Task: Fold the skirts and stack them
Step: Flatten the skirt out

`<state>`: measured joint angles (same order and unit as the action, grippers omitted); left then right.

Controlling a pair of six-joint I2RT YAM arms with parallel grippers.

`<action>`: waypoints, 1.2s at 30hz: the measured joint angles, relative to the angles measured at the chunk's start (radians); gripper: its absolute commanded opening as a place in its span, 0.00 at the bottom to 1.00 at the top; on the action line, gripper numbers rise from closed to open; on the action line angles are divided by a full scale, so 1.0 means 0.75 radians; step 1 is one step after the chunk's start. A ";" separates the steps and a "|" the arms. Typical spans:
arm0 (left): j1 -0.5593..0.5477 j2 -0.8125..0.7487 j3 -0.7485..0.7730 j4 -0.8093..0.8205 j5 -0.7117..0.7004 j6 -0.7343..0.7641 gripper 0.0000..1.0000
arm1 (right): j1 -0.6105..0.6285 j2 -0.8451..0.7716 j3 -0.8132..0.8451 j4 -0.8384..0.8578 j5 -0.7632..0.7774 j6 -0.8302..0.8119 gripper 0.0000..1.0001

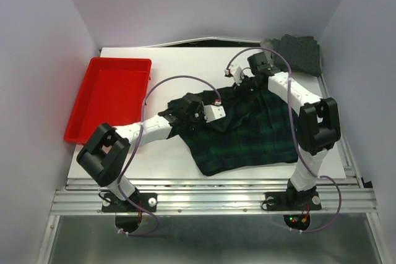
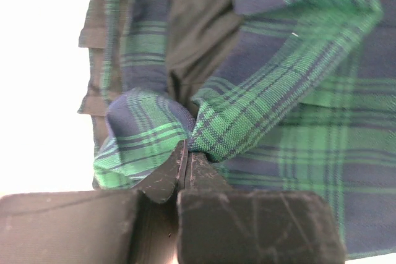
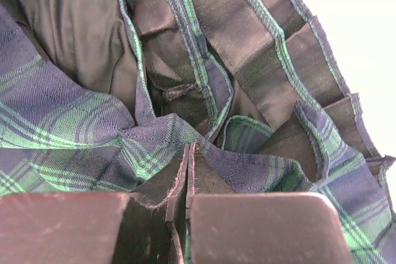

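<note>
Plainly, the bench (image 1: 167,159) carries the plaid skirt (image 1: 247,143) spread over its right half, from mid-bench down close to the near edge, rumpled where both arms meet it. The likeliest trouble is a lopsided or lost fold. The left gripper (image 2: 187,146) has its jaws pinched tight on a small bunched fold of plaid, and the right gripper (image 3: 189,149) has its jaws closed just as narrowly on a pucker beside the pleats and dark lining. Both bites sit at the very tips, so the cloth's weight could pull it free on a lift. From the right wrist view I cannot tell how many layers are caught; if only one, the lining would lag and the pleats splay. The red tray (image 1: 120,61), at the bench's left edge, well apart from the skirt, holds nothing. A dark grey skirt (image 1: 300,51) lies folded at the far right corner.
</note>
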<state>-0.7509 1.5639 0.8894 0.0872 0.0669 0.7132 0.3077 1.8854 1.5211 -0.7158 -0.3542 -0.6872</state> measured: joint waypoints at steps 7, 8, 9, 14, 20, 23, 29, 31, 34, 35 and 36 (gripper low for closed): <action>0.084 0.032 0.120 -0.035 0.006 -0.073 0.00 | -0.066 -0.092 -0.032 -0.020 -0.001 0.002 0.01; 0.096 0.032 0.138 -0.035 0.002 -0.082 0.00 | -0.087 -0.104 -0.032 -0.017 -0.001 0.008 0.01; 0.101 0.032 0.154 -0.037 -0.004 -0.091 0.00 | -0.106 -0.114 -0.032 -0.013 -0.001 0.018 0.01; 0.104 0.031 0.206 0.016 -0.097 -0.145 0.00 | -0.197 -0.149 -0.039 0.091 0.008 0.126 0.01; 0.103 0.135 0.225 0.200 -0.290 -0.202 0.00 | -0.199 -0.194 -0.210 0.388 0.113 0.275 0.01; 0.104 0.271 0.231 0.304 -0.387 -0.216 0.29 | -0.195 -0.194 -0.340 0.552 0.188 0.341 0.01; 0.120 0.410 0.256 0.239 -0.348 -0.261 0.90 | -0.175 -0.153 -0.414 0.627 0.338 0.393 0.85; 0.146 0.387 0.287 0.168 -0.252 -0.311 0.90 | -0.171 -0.134 -0.377 0.613 0.374 0.400 0.94; 0.226 0.212 0.298 0.033 -0.075 -0.384 0.82 | -0.167 -0.161 -0.335 0.563 0.383 0.404 0.97; 0.242 0.158 0.298 0.008 -0.048 -0.401 0.75 | -0.165 -0.184 -0.314 0.517 0.377 0.411 0.96; 0.269 0.076 0.299 -0.020 -0.013 -0.418 0.75 | -0.165 -0.205 -0.300 0.490 0.371 0.415 0.96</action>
<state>-0.5491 1.6207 1.1133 0.0723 0.0570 0.4000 0.1837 1.7313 1.2961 -0.3481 -0.0757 -0.3759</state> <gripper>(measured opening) 0.828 0.968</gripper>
